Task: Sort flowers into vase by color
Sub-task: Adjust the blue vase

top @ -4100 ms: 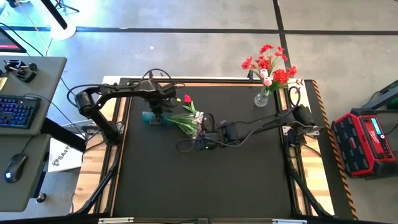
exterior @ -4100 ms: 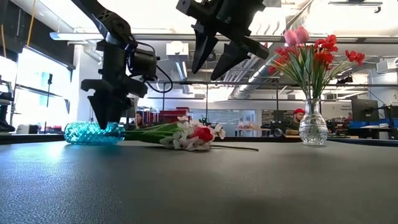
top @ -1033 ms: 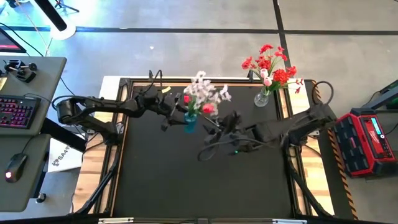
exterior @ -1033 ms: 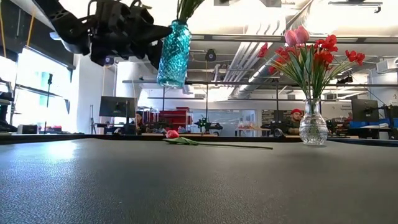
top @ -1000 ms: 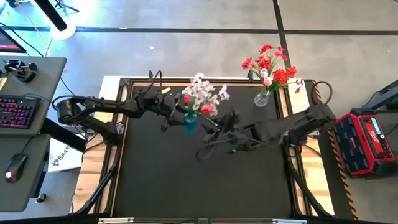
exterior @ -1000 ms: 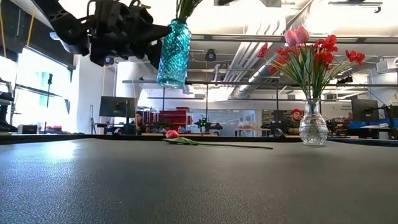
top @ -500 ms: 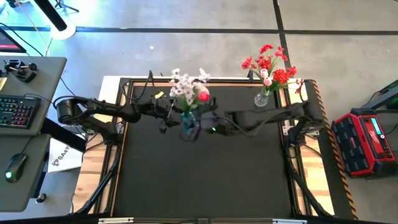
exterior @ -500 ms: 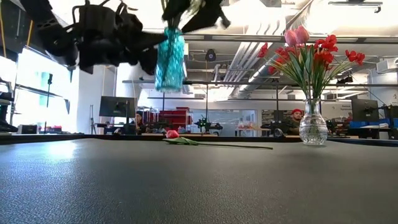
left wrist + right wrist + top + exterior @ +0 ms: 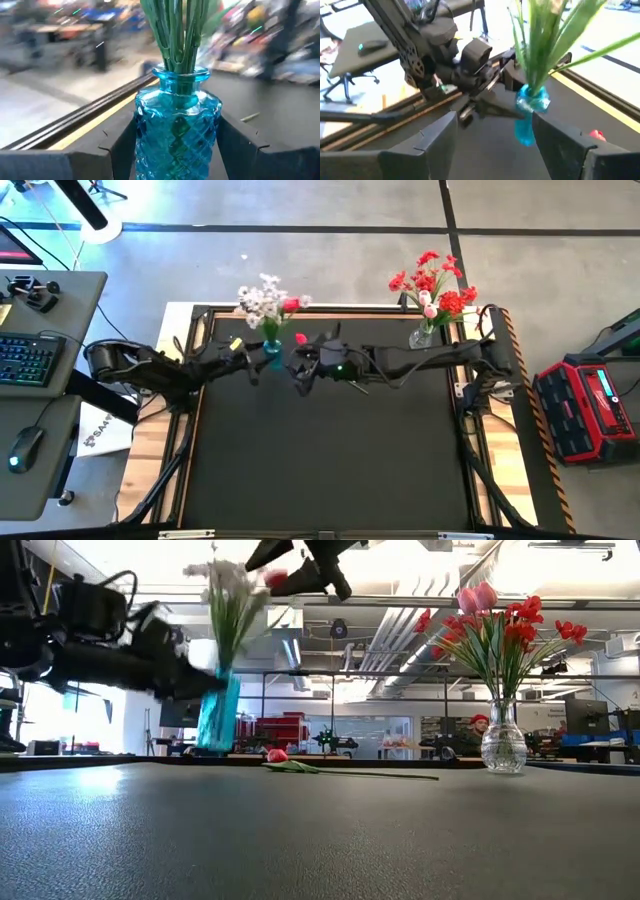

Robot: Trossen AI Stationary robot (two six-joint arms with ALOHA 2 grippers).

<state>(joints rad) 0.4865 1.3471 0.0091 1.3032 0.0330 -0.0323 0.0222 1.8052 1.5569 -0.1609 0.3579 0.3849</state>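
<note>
— What do we see on the left side?

— We see the left gripper point(image 9: 262, 358) squeezing a blue glass vase point(image 9: 272, 350), one finger point(image 9: 122, 150) on each side of it. The vase stands straight up near the far edge of the black tabletop point(image 9: 330, 460). In the low view we cannot tell if its bottom touches the tabletop.

— What is in the blue vase?

— Green stems point(image 9: 176, 30) go down into its neck. At the top we see small white blossoms point(image 9: 259, 302) and one red bloom point(image 9: 291, 304).

— And the right arm?

— The right gripper point(image 9: 302, 372) is just beside the blue vase, a little toward the middle of the tabletop. Its fingers point(image 9: 432, 137) are spread apart and hold nothing. In the low view it hangs high, next to the flower tops.

— Are there flowers on the tabletop?

— Yes, we see a single red bud point(image 9: 277, 755) lying flat on its long green stem, near the blue vase.

— What about the other vase?

— A clear glass vase point(image 9: 421, 337) stands at the far right of the tabletop, well apart from both grippers. It holds red flowers point(image 9: 428, 280) and pink tulips point(image 9: 477, 596).
</note>
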